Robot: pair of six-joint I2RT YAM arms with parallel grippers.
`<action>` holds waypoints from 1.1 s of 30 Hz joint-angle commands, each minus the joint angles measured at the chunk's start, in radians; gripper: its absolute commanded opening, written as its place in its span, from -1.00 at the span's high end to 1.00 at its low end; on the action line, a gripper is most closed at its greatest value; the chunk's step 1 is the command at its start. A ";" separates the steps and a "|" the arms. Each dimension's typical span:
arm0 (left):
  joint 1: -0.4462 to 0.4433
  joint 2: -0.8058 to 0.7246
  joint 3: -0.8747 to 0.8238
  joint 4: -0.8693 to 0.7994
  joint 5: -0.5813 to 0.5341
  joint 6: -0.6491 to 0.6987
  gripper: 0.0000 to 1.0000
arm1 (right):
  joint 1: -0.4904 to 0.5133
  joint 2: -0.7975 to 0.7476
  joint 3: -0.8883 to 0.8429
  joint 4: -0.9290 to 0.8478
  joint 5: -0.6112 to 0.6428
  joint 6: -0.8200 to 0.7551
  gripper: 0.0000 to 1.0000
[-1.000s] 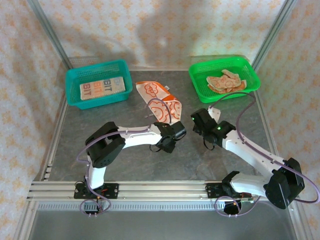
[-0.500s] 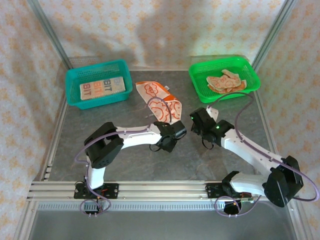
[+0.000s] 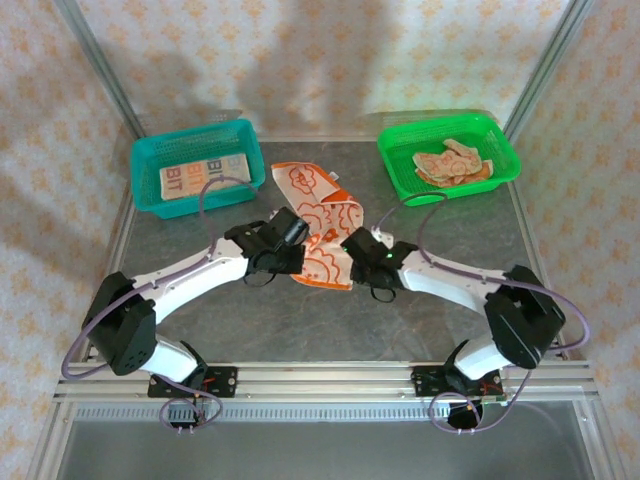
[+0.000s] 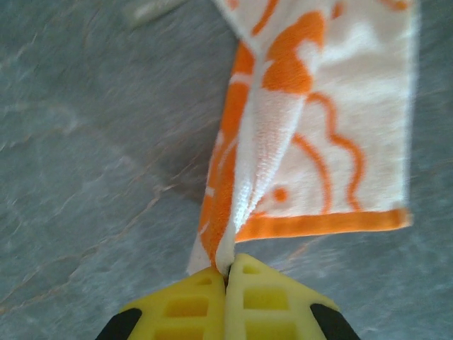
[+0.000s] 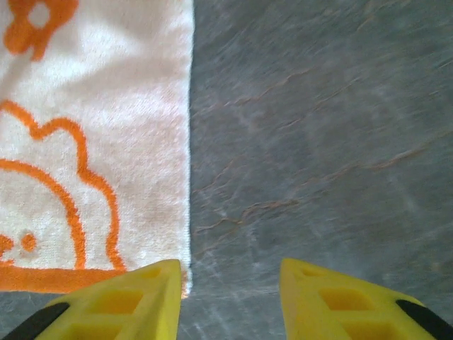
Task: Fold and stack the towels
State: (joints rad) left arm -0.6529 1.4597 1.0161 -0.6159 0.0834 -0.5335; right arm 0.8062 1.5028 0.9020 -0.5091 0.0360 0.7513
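lettering on folded towel (image 3: 203, 172) seemingly reads "bit".

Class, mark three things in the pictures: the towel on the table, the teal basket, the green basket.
towel on the table (image 3: 335, 225): top view, middle of its printed cloth.
teal basket (image 3: 190, 133): top view, its far rim.
green basket (image 3: 435, 121): top view, its far rim.
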 commanded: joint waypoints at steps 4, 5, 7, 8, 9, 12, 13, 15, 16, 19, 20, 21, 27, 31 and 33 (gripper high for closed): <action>0.082 -0.030 -0.102 0.054 0.077 -0.049 1.00 | 0.054 0.124 0.083 0.013 0.009 0.077 0.27; 0.090 -0.032 -0.109 0.057 0.081 -0.051 1.00 | 0.060 0.137 0.084 0.017 0.005 0.081 0.27; 0.099 -0.035 -0.121 0.065 0.092 -0.051 1.00 | 0.070 0.157 0.089 0.020 0.007 0.081 0.30; 0.102 -0.035 -0.125 0.070 0.096 -0.052 1.00 | 0.072 0.169 0.094 0.018 0.007 0.082 0.30; 0.104 -0.035 -0.126 0.073 0.099 -0.051 1.00 | 0.074 0.177 0.096 0.017 0.007 0.082 0.30; 0.106 -0.029 -0.125 0.071 0.105 -0.049 1.00 | 0.075 0.210 0.106 -0.005 0.014 0.084 0.31; 0.106 -0.028 -0.125 0.071 0.108 -0.048 1.00 | 0.077 0.218 0.106 -0.008 0.015 0.085 0.32; 0.107 -0.028 -0.124 0.070 0.106 -0.048 1.00 | 0.077 0.228 0.102 -0.006 0.010 0.087 0.33; 0.108 -0.028 -0.125 0.071 0.106 -0.047 1.00 | 0.077 0.234 0.099 -0.003 0.005 0.088 0.33; 0.111 -0.024 -0.128 0.073 0.111 -0.045 1.00 | 0.087 0.252 0.094 -0.005 0.000 0.100 0.38; 0.112 -0.025 -0.128 0.073 0.113 -0.046 1.00 | 0.091 0.259 0.092 -0.005 -0.004 0.102 0.47; 0.112 -0.024 -0.128 0.075 0.113 -0.048 1.00 | 0.092 0.264 0.092 -0.005 -0.009 0.105 0.56; 0.118 -0.044 -0.114 0.073 0.130 -0.062 1.00 | 0.096 0.195 0.084 -0.013 0.026 0.108 1.00; 0.129 -0.092 -0.066 0.043 0.148 -0.078 1.00 | 0.095 0.069 0.122 -0.067 0.100 0.058 1.00; 0.134 -0.121 -0.021 0.021 0.149 -0.085 1.00 | 0.093 0.005 0.148 -0.084 0.138 0.023 1.00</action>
State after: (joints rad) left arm -0.5293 1.3983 0.9195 -0.5690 0.2241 -0.5949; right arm 0.8970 1.6257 0.9962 -0.5419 0.0734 0.8211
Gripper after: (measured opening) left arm 0.041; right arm 0.043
